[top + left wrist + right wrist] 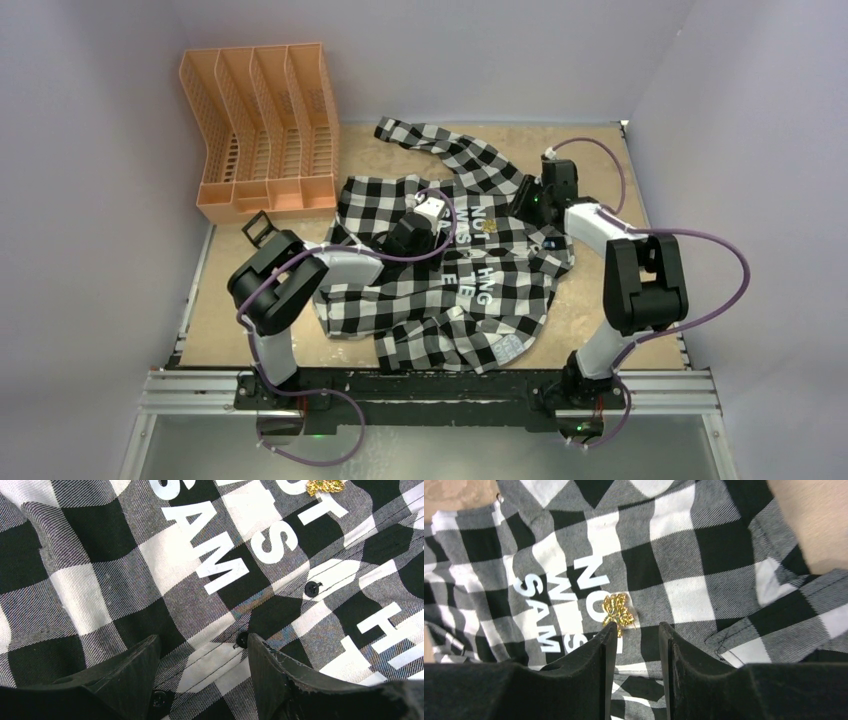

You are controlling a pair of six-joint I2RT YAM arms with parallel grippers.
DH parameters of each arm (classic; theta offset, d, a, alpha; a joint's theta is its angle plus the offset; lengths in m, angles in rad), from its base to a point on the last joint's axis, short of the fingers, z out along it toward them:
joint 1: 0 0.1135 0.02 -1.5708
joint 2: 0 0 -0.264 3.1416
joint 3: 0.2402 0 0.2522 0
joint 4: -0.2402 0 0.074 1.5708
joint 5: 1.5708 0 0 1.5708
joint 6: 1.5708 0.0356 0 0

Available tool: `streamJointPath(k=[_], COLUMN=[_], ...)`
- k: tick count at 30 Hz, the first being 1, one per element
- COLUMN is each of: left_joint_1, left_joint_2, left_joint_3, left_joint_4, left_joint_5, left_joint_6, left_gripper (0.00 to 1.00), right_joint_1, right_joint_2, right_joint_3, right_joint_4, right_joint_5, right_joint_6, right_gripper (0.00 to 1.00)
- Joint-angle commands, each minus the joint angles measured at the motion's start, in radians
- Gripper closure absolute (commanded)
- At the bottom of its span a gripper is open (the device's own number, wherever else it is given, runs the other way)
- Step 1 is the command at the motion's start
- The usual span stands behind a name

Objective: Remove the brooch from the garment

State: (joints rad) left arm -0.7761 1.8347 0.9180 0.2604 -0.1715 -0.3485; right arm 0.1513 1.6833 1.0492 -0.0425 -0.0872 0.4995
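Note:
The black-and-white check garment (440, 300) lies spread on the table, white lettering up. The gold brooch (490, 226) is pinned among the letters. My right gripper (522, 205) hovers over the shirt's upper right. In the right wrist view it (636, 627) is open and empty, and the brooch (618, 609) sits just ahead of its left fingertip. My left gripper (432, 215) is over the shirt's middle. In the left wrist view it (202, 640) is open and empty above the button placket, with the brooch (325, 486) far ahead at the top edge.
An orange slotted file organiser (265, 130) stands at the back left beside the shirt. One sleeve (440, 145) reaches toward the back. Bare wooden tabletop (620, 160) shows at the right, with pale walls close around it.

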Motion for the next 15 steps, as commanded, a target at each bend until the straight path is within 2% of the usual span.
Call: streamJointPath(k=[1, 5, 15], left_joint_1=[-0.005, -0.027, -0.076], left_joint_2=[-0.052, -0.055, 0.049], left_joint_3=[0.028, 0.085, 0.249], left_joint_4=[-0.032, -0.048, -0.024], left_joint_5=[0.008, 0.001, 0.048], left_joint_6=[0.002, 0.01, 0.012], left_gripper=[0.37, 0.36, 0.36], right_joint_1=[-0.034, -0.07, -0.11], right_joint_2=[0.014, 0.043, 0.123], right_joint_3=[-0.072, -0.114, -0.156], right_joint_4=[0.143, 0.228, 0.345], right_joint_5=[-0.235, -0.332, -0.442], right_joint_6=[0.019, 0.031, 0.062], right_gripper=[0.61, 0.63, 0.67])
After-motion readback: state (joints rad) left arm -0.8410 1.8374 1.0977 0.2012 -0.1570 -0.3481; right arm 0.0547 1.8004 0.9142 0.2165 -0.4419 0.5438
